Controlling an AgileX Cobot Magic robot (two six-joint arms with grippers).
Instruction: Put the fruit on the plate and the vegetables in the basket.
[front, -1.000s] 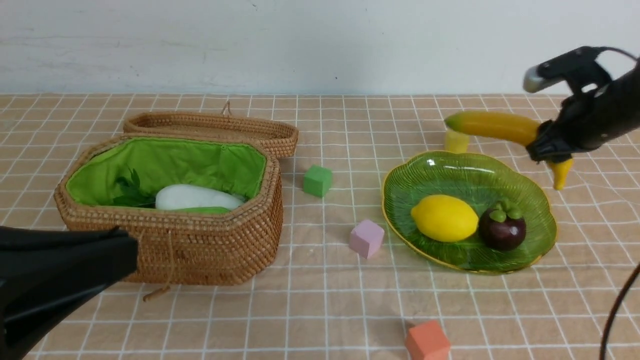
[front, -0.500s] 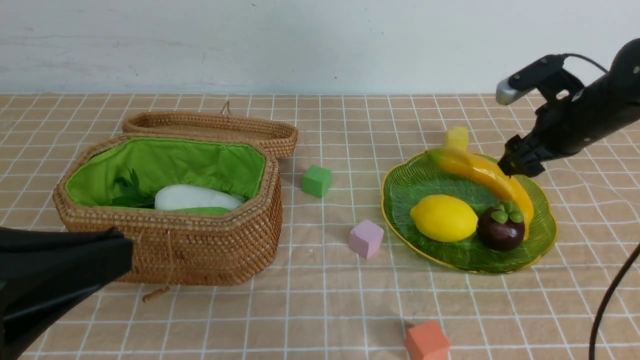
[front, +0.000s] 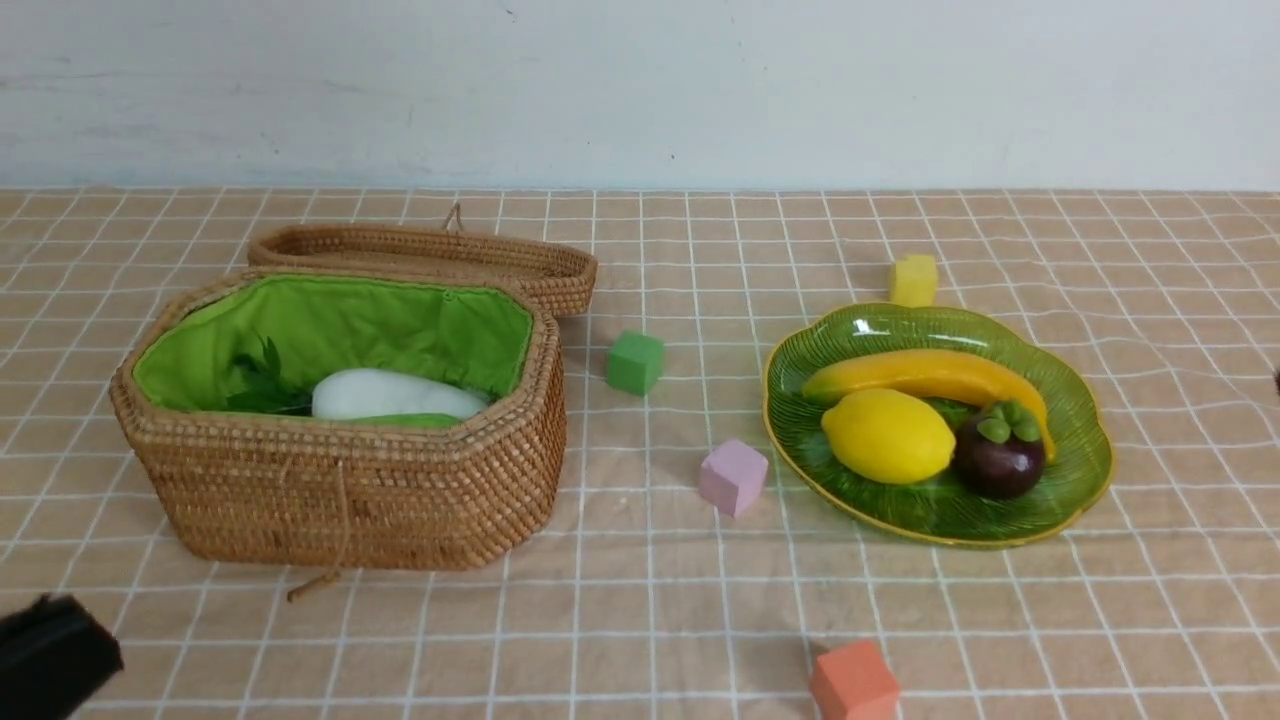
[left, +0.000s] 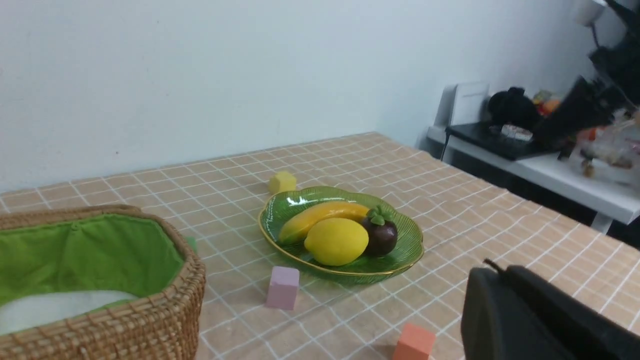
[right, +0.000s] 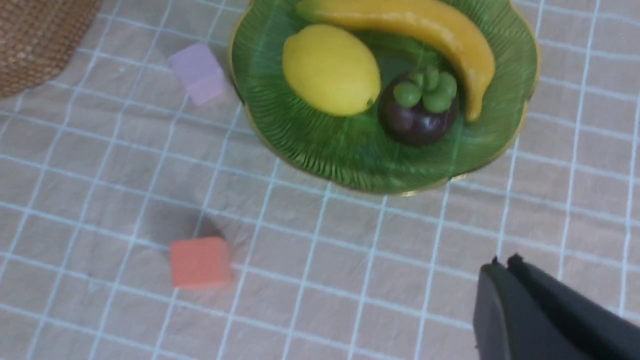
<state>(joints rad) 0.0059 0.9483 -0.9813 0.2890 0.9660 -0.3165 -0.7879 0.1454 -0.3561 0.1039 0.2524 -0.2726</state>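
The right gripper (right: 500, 280) shows in its own wrist view as two dark fingers pressed together with no gap, clenched on nothing, raised above bare cloth near the plate (right: 310, 145); the left gripper (left: 492, 280) looks the same in its wrist view, fingers together and empty, though only their near part shows; in the front view a black corner of the left arm (front: 50, 655) sits at the lower left edge.

The plate (front: 1075, 470) lies on the right of the checked cloth (front: 640, 600) and holds all three fruits: the banana (front: 925, 375) curves along the far side, the lemon (front: 888, 436) lies in front of it, touching it, and the mangosteen (front: 1000, 455) sits just right of the lemon, under the banana's downturned end (its green cap faces up).

The basket (front: 350, 490) stands open on the left; inside, the radish (front: 395, 395) lies on its side with green leaves (front: 265, 385) at its left and a strip of light green gourd (front: 410, 420) just in front of it; anything deeper in the basket is hidden by the wall; the lid (front: 430, 255) lies behind, touching the basket.

Four cubes lie on the cloth: green (front: 635, 362) between basket and plate, pink (front: 733, 477) just left of the plate, yellow (front: 914, 280) just behind it, orange (front: 853, 683) at the near edge.
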